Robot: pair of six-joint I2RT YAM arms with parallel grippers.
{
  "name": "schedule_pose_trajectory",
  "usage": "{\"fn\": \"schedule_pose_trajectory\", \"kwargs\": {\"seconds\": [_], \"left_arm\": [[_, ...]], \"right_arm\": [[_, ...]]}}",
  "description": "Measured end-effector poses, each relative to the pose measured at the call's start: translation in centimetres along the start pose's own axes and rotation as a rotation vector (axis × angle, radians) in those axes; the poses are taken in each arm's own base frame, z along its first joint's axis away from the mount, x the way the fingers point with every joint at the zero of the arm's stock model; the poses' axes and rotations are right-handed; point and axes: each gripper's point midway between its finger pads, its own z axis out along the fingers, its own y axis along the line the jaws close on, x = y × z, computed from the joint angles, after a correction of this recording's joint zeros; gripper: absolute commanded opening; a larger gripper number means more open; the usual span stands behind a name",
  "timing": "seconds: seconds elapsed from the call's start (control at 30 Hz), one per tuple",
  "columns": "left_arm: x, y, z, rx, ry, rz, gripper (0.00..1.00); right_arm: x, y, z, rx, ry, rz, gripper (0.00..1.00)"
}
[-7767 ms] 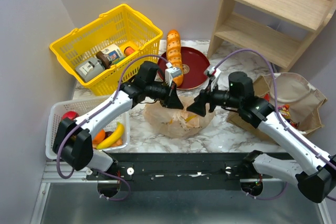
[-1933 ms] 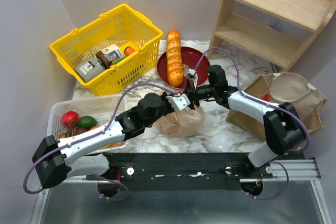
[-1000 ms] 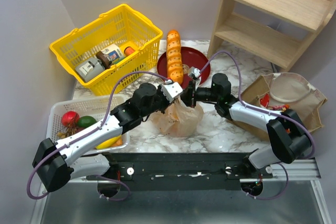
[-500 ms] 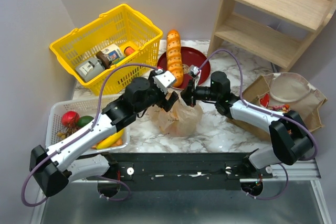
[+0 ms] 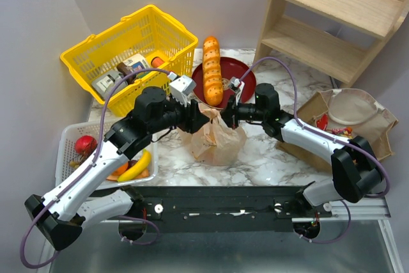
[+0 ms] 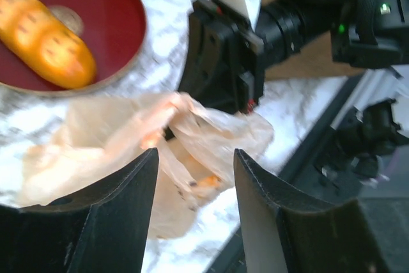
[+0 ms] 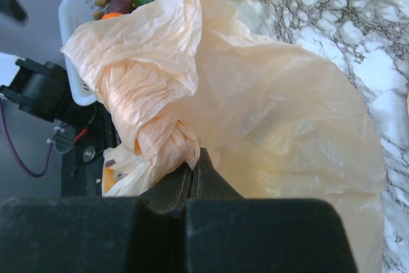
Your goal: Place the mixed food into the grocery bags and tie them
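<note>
A thin crinkly translucent tan plastic bag (image 5: 218,144) sits near the front middle of the marble desk (image 5: 271,161). The right pincer (image 7: 192,172) is clamped tight on its twisted top. The left pincer (image 6: 193,177) is spread wide beside it, holding nothing.

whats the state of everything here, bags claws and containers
plastic bag: neck bunched and twisted, something orange inside
right claw: shut on the plastic bag's neck
left claw: open, holding nothing
paper bag: mouth open, untied
yellow basket: upright, jars and bottles inside
white tray: holds a banana and other fruit
loaf: lying across the red plate
</note>
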Motion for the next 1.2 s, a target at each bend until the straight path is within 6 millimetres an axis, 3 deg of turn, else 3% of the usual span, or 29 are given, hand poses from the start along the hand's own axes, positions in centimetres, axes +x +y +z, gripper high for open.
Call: {"fn": "schedule_pose_trajectory", "kwargs": {"seconds": [0.17, 0.43, 0.83, 1.2], "left_arm": [[3.1, -0.6, 0.1, 0.040, 0.085, -0.109, 0.62], [4.4, 1.6, 0.4, 0.005, 0.105, -0.192, 0.66], [3.7, 2.5, 3.1, 0.046, 0.076, -0.185, 0.63], [3.6, 3.2, 3.6, 0.029, 0.068, -0.148, 0.54]], "right_arm": [[0.4, 0.0, -0.1, 0.005, 0.014, 0.019, 0.01], [0.4, 0.0, -0.1, 0.006, 0.014, 0.022, 0.01], [0.4, 0.0, -0.1, 0.005, 0.015, 0.022, 0.01], [0.5, 0.1, -0.1, -0.003, 0.017, 0.020, 0.01]]}}
